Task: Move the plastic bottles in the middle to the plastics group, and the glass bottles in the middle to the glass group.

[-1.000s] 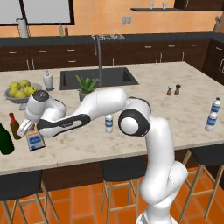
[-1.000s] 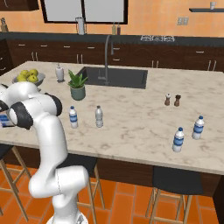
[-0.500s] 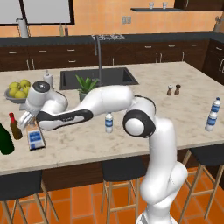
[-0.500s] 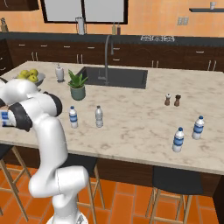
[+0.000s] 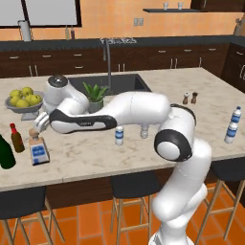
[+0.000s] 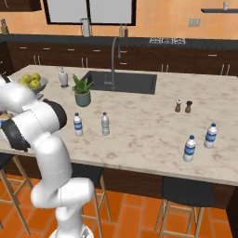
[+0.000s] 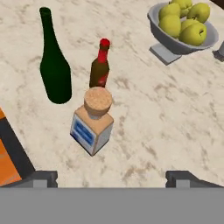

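**Cork-stoppered bottle set down at the counter's left end**

The square glass bottle (image 7: 92,126) stands upright near the counter edge (image 7: 13,144), just beside the red-capped sauce bottle (image 7: 100,65) and near the green wine bottle (image 7: 53,65). The gripper (image 7: 111,177) hangs above it, jaws spread wide and empty. Two plastic bottles (image 6: 78,124) wait mid-counter on open marble (image 6: 144,125); the plastics group (image 6: 189,148) stands far right. A grey bowl (image 7: 168,46) holds yellow-green apples (image 7: 186,19).

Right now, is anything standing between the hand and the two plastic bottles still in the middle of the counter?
Nothing visible blocks them. The hand is open above the cork-stoppered bottle at the counter's left end. The two plastic bottles stand further right on bare counter, beyond the robot's own forearm; the potted plant is behind them, not between.
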Tool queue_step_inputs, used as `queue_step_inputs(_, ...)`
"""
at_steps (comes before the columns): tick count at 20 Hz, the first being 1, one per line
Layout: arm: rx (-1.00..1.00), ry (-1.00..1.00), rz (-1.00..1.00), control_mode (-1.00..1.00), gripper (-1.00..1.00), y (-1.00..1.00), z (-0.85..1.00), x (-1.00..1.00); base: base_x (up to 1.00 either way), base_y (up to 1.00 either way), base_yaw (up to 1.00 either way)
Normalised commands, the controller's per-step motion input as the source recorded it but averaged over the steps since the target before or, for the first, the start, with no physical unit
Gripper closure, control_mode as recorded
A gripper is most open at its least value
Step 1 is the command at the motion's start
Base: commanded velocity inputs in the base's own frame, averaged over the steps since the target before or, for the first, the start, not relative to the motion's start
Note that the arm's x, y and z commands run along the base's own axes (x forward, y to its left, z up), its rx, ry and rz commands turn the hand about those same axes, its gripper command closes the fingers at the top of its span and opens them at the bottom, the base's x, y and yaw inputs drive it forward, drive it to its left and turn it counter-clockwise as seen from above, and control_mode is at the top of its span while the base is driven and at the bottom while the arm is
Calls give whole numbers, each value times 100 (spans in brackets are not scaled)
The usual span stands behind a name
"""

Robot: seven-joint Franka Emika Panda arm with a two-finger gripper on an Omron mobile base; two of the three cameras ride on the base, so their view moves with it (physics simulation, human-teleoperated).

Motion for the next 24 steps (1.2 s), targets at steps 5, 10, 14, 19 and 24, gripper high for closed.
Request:
queue_step_inputs(5, 2, 12, -28, -100, -100, -100, 9, -15, 0, 0, 0)
queue_step_inputs(10, 1, 16, -31, -100, -100, -100, 0, -2, 0, 0, 0)
queue_step_inputs(14, 0, 21, -30, -100, -100, -100, 2, 0, 0, 0, 0)
queue_step_inputs(19, 0, 27, -31, -100, -100, -100, 7, 5, 0, 0, 0)
queue_step_inputs(24, 0, 30, -27, -100, -100, -100, -2, 24, 0, 0, 0)
